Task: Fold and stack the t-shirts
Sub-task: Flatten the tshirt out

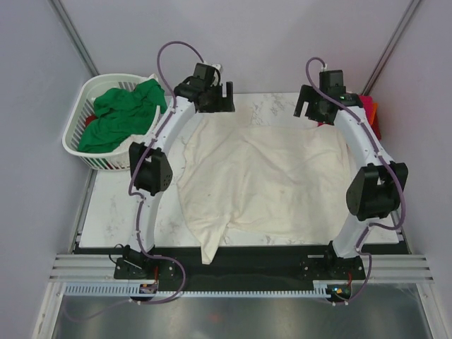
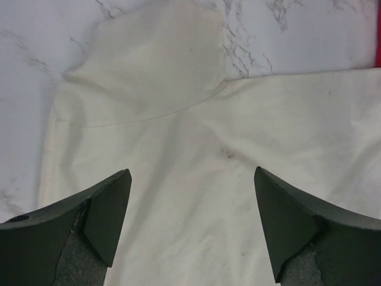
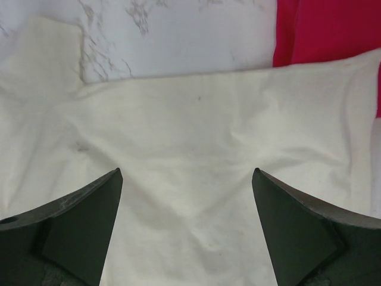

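A large cream-white t-shirt [image 1: 261, 180] lies spread on the marble table [image 1: 120, 205], one corner hanging over the near edge. My left gripper [image 1: 220, 97] hovers open above the shirt's far left edge, and the left wrist view shows the cloth [image 2: 178, 107] below my spread left gripper [image 2: 192, 171], nothing between the fingers. My right gripper [image 1: 312, 109] stands open over the far right edge, and only cream cloth [image 3: 196, 131] shows between its fingers [image 3: 187, 171]. A crimson-pink shirt [image 3: 333, 30] lies just past that edge. A bright green shirt [image 1: 123, 116] fills the basket.
The white slotted laundry basket [image 1: 79, 106] sits on the table's far left corner. Crimson and orange cloth [image 1: 370, 111] is bunched at the far right corner by the wall. Grey walls close in on both sides.
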`<state>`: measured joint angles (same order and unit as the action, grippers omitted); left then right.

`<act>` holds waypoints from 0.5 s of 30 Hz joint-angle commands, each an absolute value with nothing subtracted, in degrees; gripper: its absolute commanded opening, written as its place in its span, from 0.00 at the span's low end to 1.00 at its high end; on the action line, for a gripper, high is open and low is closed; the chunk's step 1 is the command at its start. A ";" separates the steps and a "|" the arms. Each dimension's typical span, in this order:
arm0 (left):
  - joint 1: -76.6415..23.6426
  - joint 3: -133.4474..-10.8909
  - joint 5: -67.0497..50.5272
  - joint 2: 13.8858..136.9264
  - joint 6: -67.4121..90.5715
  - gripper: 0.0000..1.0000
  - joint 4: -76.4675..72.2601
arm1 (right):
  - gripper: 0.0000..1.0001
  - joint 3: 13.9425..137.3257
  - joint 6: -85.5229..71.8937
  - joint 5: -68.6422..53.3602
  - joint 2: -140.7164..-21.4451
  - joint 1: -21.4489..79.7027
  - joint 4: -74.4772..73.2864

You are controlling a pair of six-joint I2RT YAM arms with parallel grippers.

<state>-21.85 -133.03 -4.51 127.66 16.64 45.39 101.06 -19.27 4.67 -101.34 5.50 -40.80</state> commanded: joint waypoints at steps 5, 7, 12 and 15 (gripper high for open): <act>-22.24 -139.31 -12.22 142.20 20.30 0.91 40.79 | 0.98 97.47 -18.46 0.18 -107.84 7.29 -39.99; -21.97 -139.31 -11.61 144.65 20.48 0.91 39.56 | 0.98 97.21 -18.37 0.17 -108.02 8.08 -39.90; -19.52 -139.22 -8.97 148.62 21.70 0.91 38.85 | 0.98 95.63 -18.19 0.09 -107.58 10.37 -39.55; -16.36 -137.29 -9.05 148.89 23.46 0.91 38.85 | 0.98 94.92 -18.11 0.17 -107.49 11.60 -39.20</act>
